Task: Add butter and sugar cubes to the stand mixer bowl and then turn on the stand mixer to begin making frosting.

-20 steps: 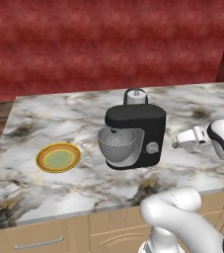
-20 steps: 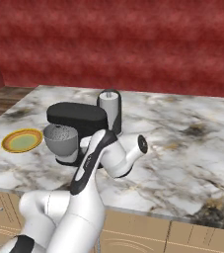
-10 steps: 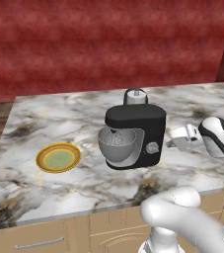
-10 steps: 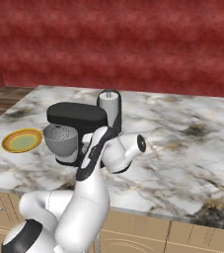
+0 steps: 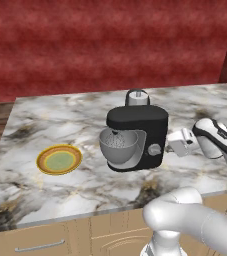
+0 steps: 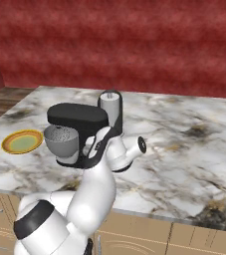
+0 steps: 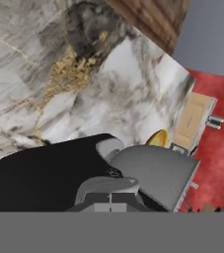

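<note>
counter (image 5: 60, 200): marble, carries everything below
stand mixer (image 5: 144, 134): black, mid-counter, head down over its bowl
stand mixer bowl (image 5: 118, 146): grey metal, seated under mixer head, whisk inside
plate (image 5: 59, 160): yellow rim, green centre, well apart from mixer on its bowl side
knob (image 5: 155, 149): grey, on mixer side facing gripper
gripper (image 5: 171, 147): jaws fully closed, holding nothing, just beside mixer knob

A black stand mixer (image 5: 140, 136) is standing on the marble counter (image 5: 60, 120), its grey stand mixer bowl (image 5: 118, 146) sitting under the lowered head. A yellow-rimmed green plate (image 5: 59, 159) is lying well apart to the mixer's left. The white gripper (image 5: 177, 143) is reaching in beside the mixer's grey knob (image 5: 155, 149).
</note>
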Motion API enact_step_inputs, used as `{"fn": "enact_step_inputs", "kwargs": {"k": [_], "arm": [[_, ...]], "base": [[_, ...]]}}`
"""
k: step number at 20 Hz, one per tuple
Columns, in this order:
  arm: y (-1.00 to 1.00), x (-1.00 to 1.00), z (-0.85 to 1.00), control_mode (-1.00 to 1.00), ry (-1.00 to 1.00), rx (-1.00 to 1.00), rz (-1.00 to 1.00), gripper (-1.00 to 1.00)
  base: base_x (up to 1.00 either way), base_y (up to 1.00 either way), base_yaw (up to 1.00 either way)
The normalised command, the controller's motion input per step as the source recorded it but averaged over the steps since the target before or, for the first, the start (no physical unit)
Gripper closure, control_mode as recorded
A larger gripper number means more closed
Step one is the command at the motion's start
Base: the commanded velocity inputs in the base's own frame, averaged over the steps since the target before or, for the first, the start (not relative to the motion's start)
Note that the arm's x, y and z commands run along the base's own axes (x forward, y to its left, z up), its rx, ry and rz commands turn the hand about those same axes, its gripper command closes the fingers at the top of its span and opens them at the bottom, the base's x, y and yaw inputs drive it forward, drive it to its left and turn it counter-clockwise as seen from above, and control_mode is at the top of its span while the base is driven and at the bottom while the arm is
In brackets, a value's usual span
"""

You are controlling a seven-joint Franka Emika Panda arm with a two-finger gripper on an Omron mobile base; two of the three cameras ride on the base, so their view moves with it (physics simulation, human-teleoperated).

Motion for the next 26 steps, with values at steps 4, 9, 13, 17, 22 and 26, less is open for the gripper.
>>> {"fn": "enact_step_inputs", "kwargs": {"k": [4, 9, 13, 17, 22, 26], "arm": [[0.00, 0.31, -0.13, -1.00, 0.02, 0.02, 0.00, 1.00], [0.00, 0.34, -0.23, -1.00, 0.02, 0.01, 0.00, 1.00], [0.00, 0.20, -0.30, -1.00, 0.00, 0.00, 0.00, 1.00], [0.00, 0.00, -0.18, -1.00, 0.00, 0.00, 0.00, 1.00], [0.04, -0.17, -0.14, -1.00, 0.00, 0.00, 0.00, 1.00], [0.00, -0.36, 0.00, -1.00, 0.00, 0.00, 0.00, 1.00]], "base": [[0.00, 0.00, 0.00], [0.00, 0.00, 0.00], [0.00, 0.00, 0.00], [0.00, 0.00, 0.00], [0.00, 0.00, 0.00], [0.00, 0.00, 0.00]]}}
